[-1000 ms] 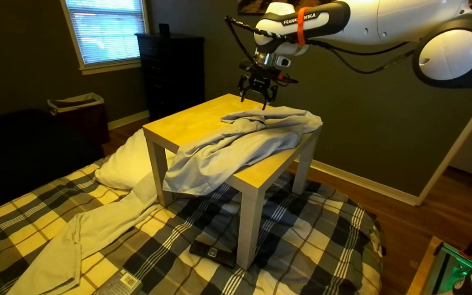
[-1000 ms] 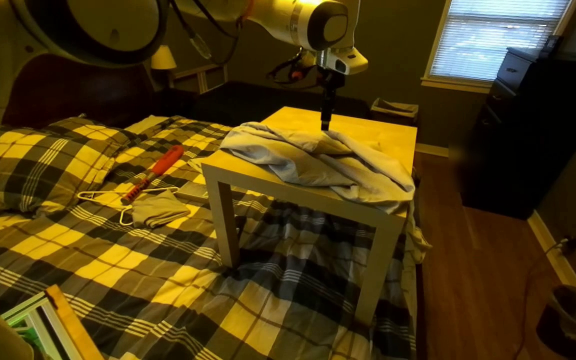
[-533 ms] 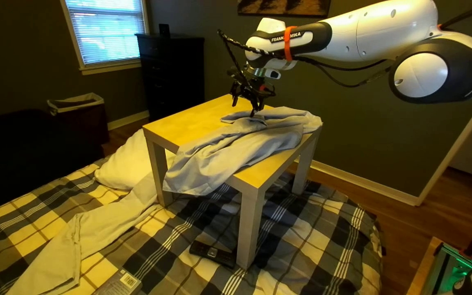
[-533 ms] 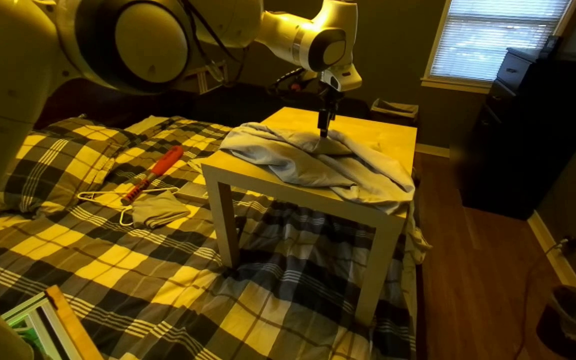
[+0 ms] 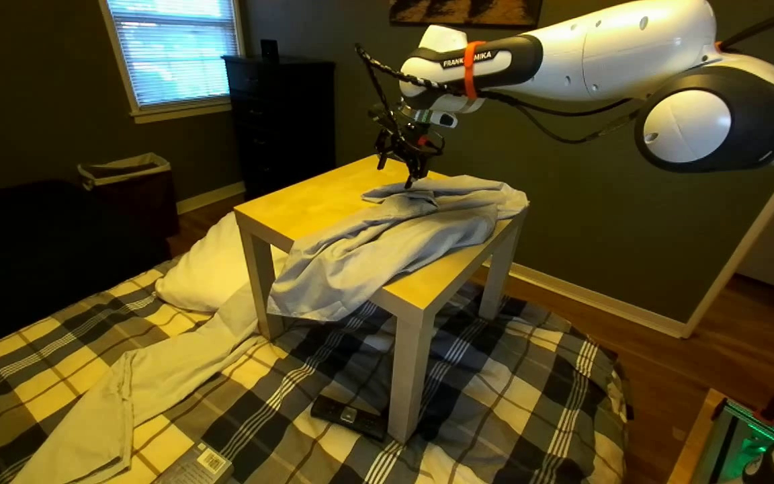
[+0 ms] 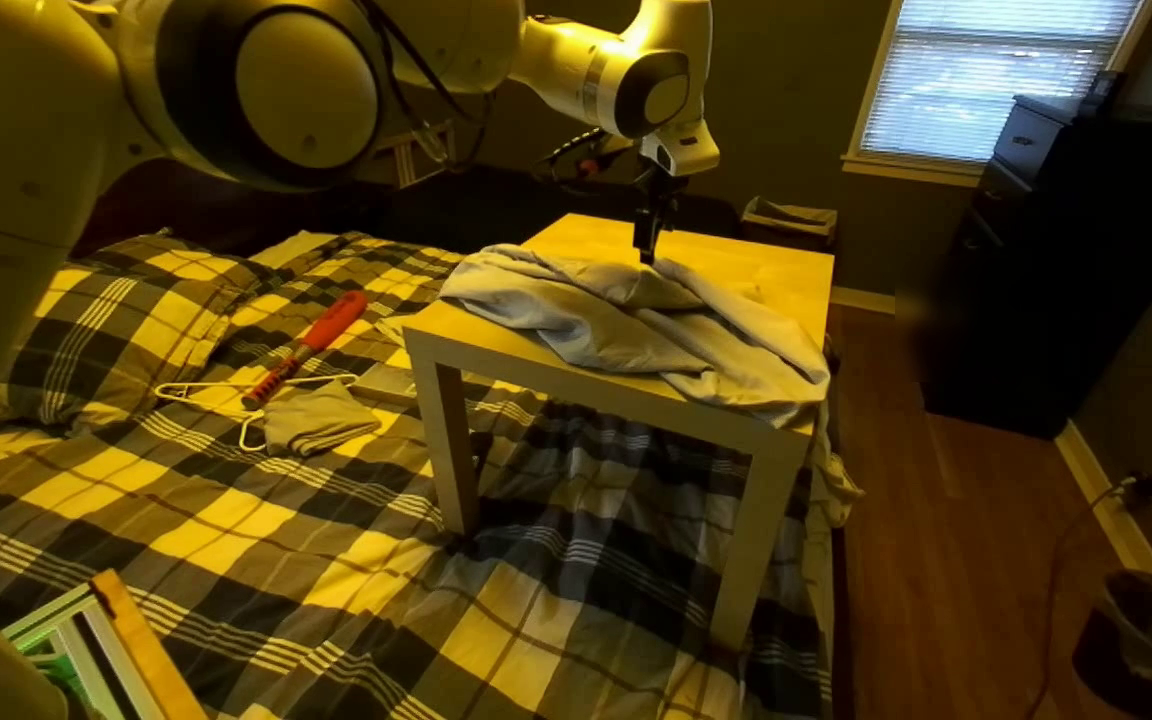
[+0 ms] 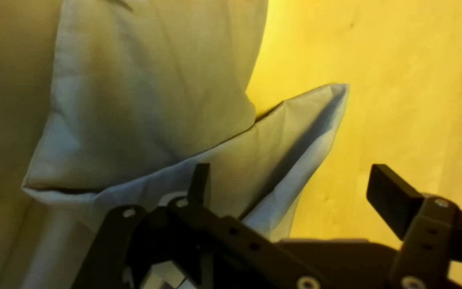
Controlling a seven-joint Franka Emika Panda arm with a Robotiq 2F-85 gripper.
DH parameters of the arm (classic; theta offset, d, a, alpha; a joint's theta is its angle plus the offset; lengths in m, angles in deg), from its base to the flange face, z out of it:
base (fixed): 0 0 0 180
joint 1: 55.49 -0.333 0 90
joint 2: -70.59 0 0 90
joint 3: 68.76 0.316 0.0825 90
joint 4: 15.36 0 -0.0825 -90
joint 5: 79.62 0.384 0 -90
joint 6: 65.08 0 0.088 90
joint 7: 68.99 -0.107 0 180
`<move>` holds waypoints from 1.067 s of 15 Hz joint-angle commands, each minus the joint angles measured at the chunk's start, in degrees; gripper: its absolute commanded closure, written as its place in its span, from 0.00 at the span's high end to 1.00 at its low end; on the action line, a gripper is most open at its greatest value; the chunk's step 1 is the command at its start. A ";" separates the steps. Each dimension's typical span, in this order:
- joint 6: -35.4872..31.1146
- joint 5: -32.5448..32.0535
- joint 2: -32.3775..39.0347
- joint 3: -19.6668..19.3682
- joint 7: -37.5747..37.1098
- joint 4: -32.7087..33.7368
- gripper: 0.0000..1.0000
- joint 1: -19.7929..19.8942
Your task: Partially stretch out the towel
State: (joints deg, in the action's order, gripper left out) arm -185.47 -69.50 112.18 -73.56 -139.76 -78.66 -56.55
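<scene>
The towel [image 5: 373, 252] is a light grey-blue cloth, bunched in folds across the small wooden table [image 5: 313, 205]. One end hangs over the table's edge. It also shows in an exterior view [image 6: 626, 325]. My gripper [image 5: 395, 175] is open, empty and tilted, just above the towel's far edge; whether a fingertip touches the cloth I cannot tell. In the wrist view my gripper [image 7: 291, 180] has one finger over the towel [image 7: 155, 96] and the other over bare tabletop [image 7: 403, 104]. A pointed, folded corner of the towel lies between and ahead of the fingers.
The table stands on a bed with a plaid cover [image 5: 514, 403]. A remote [image 5: 348, 415] lies by a table leg. A long pale cloth [image 5: 179, 370] and a white pillow [image 5: 209, 269] lie beside the table. A red-handled tool [image 6: 336, 320] and a hanger [image 6: 201, 395] lie behind.
My gripper has come down toward the towel and shifted left in an exterior view, tilting, then risen slightly in the last half second. The towel has not visibly moved.
</scene>
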 commanded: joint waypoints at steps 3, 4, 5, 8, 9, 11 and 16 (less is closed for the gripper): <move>-3.45 -0.44 4.64 -0.67 -10.29 4.39 1.00 -1.57; -4.35 -0.60 5.56 -0.81 -12.14 5.05 0.90 -1.80; -5.55 -0.78 6.55 -0.97 -13.92 5.74 0.74 -2.04; -8.00 -2.01 9.04 -1.57 -17.61 7.44 0.50 -2.72; -8.69 -2.41 9.78 -1.80 -18.59 7.93 0.44 -2.90; -9.27 -3.12 11.00 -2.23 -20.22 8.97 0.28 -3.15; -8.84 -4.20 12.59 -2.51 -23.04 11.97 0.00 -2.91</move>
State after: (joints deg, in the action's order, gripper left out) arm -194.26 -72.45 122.52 -75.38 -159.50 -70.43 -59.29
